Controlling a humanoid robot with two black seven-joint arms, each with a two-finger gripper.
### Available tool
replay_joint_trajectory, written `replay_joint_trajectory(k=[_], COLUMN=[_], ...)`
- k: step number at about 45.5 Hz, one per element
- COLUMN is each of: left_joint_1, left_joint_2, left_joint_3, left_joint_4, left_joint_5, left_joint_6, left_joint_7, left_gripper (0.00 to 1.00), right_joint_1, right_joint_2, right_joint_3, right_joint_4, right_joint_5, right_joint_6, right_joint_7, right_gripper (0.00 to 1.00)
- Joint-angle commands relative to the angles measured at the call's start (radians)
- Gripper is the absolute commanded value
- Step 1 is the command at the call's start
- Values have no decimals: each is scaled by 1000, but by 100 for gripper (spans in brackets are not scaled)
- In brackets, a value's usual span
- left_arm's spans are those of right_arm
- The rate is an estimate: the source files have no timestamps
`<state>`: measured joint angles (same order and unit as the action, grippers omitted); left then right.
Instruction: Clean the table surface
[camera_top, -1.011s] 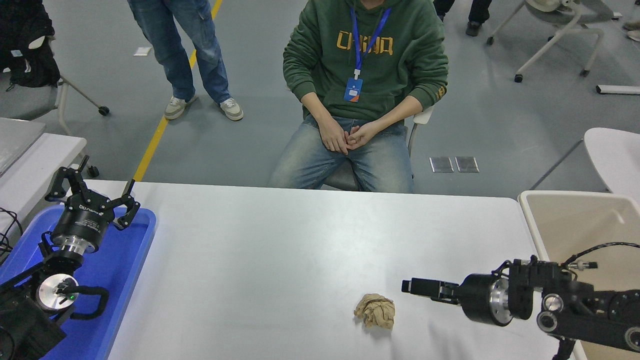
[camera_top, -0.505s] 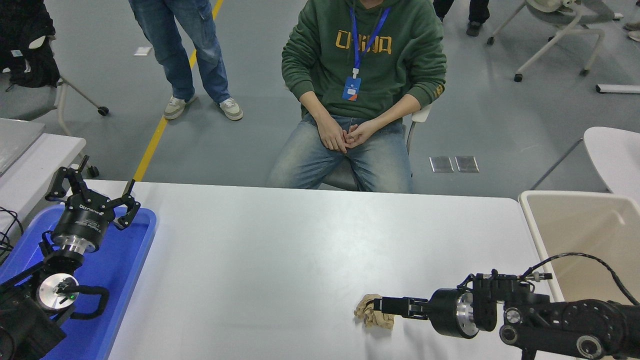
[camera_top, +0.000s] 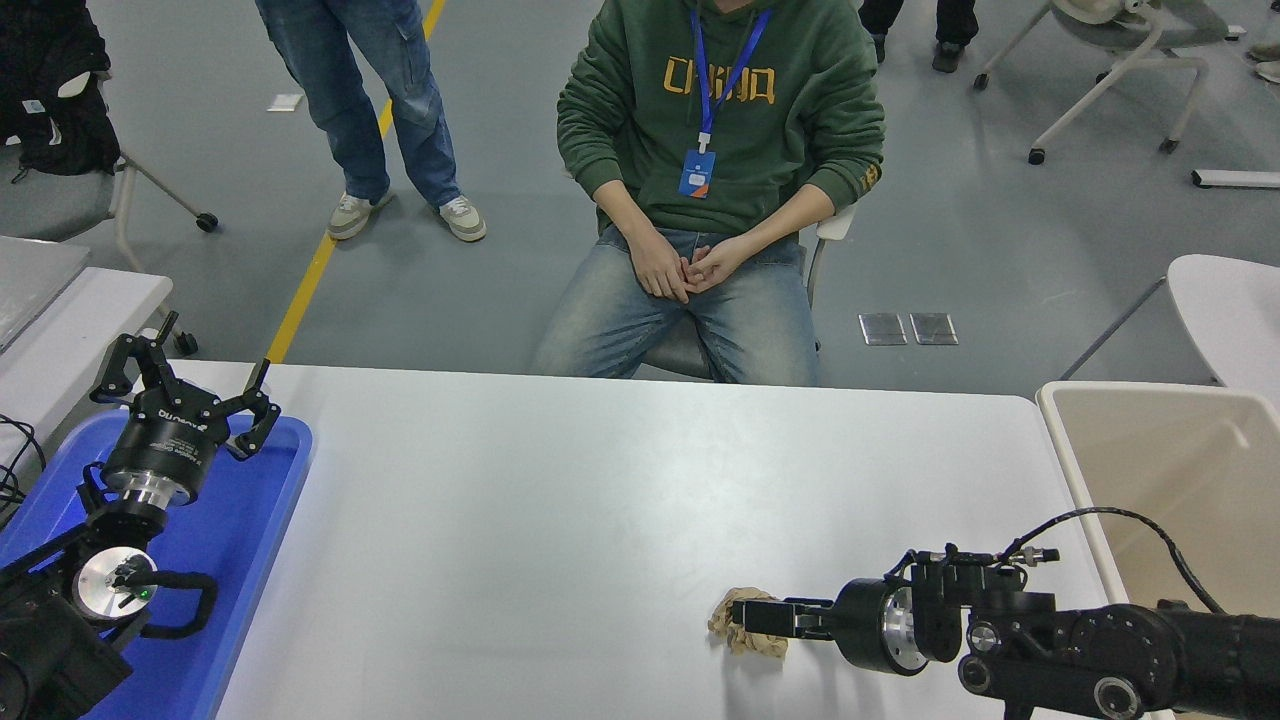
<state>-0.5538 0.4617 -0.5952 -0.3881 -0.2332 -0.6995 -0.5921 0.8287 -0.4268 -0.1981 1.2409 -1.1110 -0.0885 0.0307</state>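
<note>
Currently right gripper (camera_top: 752, 618) sits on the crumpled brown paper wad (camera_top: 742, 630), fingers around it; can't tell if the grip is firm. Wad rests on the table surface (camera_top: 560, 500), near edge. Beige bin (camera_top: 1150, 460) at right, empty as seen. Left gripper (camera_top: 185, 385) parked open above blue tray (camera_top: 240, 540). Pickup and disposal remain. Gripper lettering unreadable.

Green hoodie (camera_top: 720, 110): yellow "CHINA"-like print, letters stylised; gripper brand unreadable.

Crumpled paper (camera_top: 745, 632) on the table (camera_top: 560, 480) near its front edge, tray (camera_top: 230, 520) at left end, bin (camera_top: 1170, 470) at right end, seated person (camera_top: 715, 190) behind.
</note>
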Motion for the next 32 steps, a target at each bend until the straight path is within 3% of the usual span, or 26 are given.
replay_joint_trajectory(k=[1, 10, 23, 32], left_joint_1=[0, 0, 0, 0], left_joint_2=[0, 0, 0, 0], left_joint_3=[0, 0, 0, 0], left_joint_4=[0, 0, 0, 0], left_joint_5=[0, 0, 0, 0], left_joint_6=[0, 0, 0, 0], left_joint_7=[0, 0, 0, 0], left_gripper=[100, 100, 100, 100], right_joint_1=[-6, -14, -14, -14], right_joint_2=[26, 36, 43, 43], right_joint_3=[0, -1, -3, -3], right_joint_4=[-14, -14, -37, -43], right_joint_5=[-36, -58, -118, -145], right_joint_6=[-7, -13, -13, -13], right_joint_7=[0, 0, 0, 0], right_gripper=[100, 99, 91, 75])
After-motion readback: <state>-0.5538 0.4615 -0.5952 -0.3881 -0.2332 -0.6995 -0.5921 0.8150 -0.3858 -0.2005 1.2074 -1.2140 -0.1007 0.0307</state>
